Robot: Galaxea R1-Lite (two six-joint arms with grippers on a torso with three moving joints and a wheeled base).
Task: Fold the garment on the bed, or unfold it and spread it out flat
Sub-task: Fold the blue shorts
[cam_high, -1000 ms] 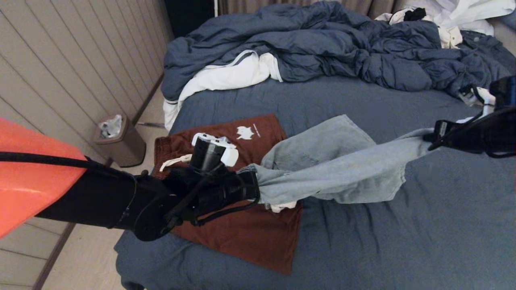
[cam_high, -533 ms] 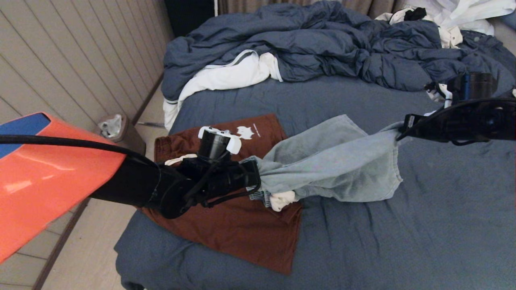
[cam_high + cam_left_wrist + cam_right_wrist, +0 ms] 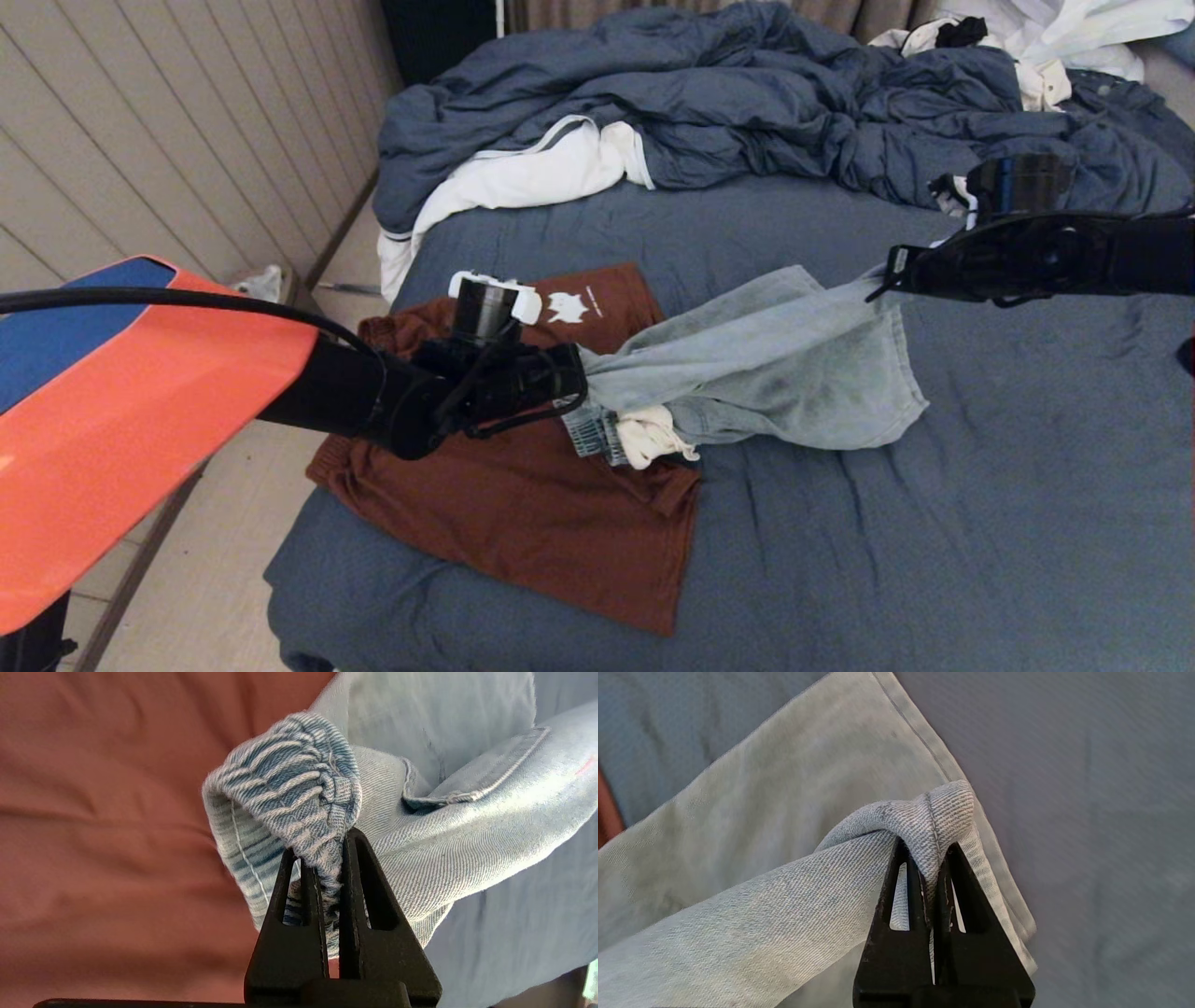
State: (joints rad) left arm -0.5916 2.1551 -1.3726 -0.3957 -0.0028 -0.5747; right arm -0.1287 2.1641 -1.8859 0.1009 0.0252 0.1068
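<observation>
Both grippers are clamped on the same garment. Your left gripper (image 3: 577,381), left of centre in the head view, pinches the gathered, ribbed waistband of the pale denim shorts (image 3: 775,373); in the left wrist view its fingers (image 3: 306,891) are closed tight on the bunched striped fabric (image 3: 289,793). Your right gripper (image 3: 892,271), at the right of the frame, grips a folded edge at the other end; the right wrist view shows that twill cloth (image 3: 934,816) squeezed between the two black tips.

You can see the shorts strung between the two grippers across the middle of the frame, sagging onto the sheet below. They are faded light blue, creased, with a hemmed leg edge lying flat towards the right and a bit of white lining (image 3: 653,437) hanging out near the waistband.

Their left end overlaps the rust-brown shorts (image 3: 523,523), which lie spread flat at lower left, with a small white logo near the top.

All of this sits on the bed (image 3: 1027,523), whose slate-blue sheet is lightly wrinkled. A rumpled blue duvet (image 3: 747,103) and white linens (image 3: 523,177) fill the upper part.
</observation>
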